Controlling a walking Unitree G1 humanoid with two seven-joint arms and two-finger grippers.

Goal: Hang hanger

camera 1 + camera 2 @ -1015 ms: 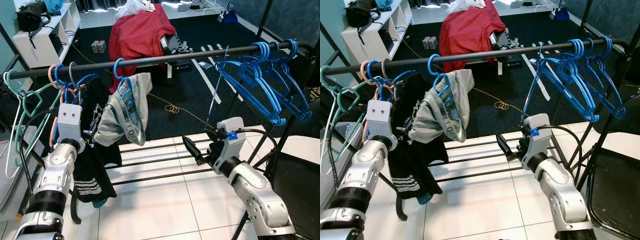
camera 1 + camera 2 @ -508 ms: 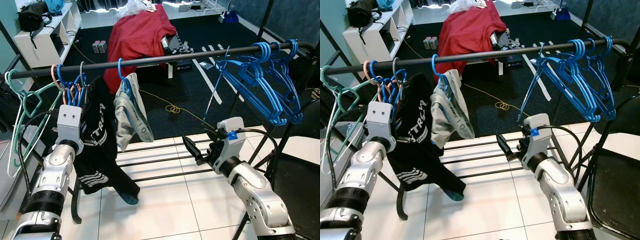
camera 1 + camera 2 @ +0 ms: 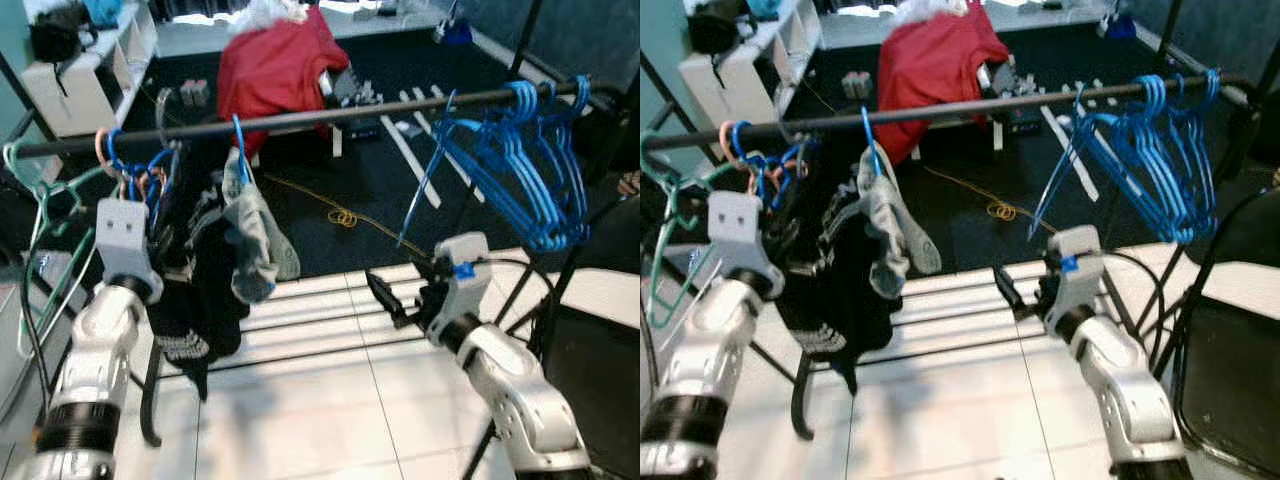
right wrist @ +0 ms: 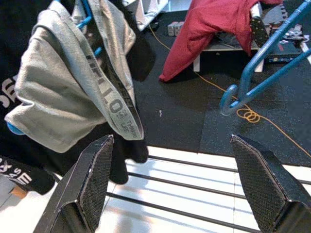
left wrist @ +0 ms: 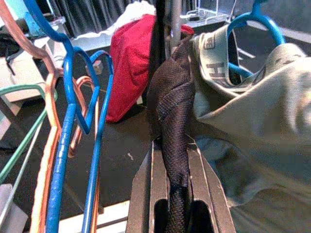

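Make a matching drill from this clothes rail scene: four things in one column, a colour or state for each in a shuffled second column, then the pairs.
Things:
1. left gripper
2. right gripper
3. bunch of hangers at the rail's right end
4. cloth on the bench beyond the rail

States:
A. red
B. open, holding nothing
C. blue
D. shut on black garment

Pairs: 1-D, 2-B, 3-C, 4-A

A rail (image 3: pixel 330 115) is running across the view, carrying a cluster of hangers (image 3: pixel 135 165) at its left end, two garments (image 3: pixel 215 255) hanging just right of them, and more hangers (image 3: pixel 520 160) bunching at its right end. A cloth-draped bench (image 3: pixel 275 60) is standing behind it.
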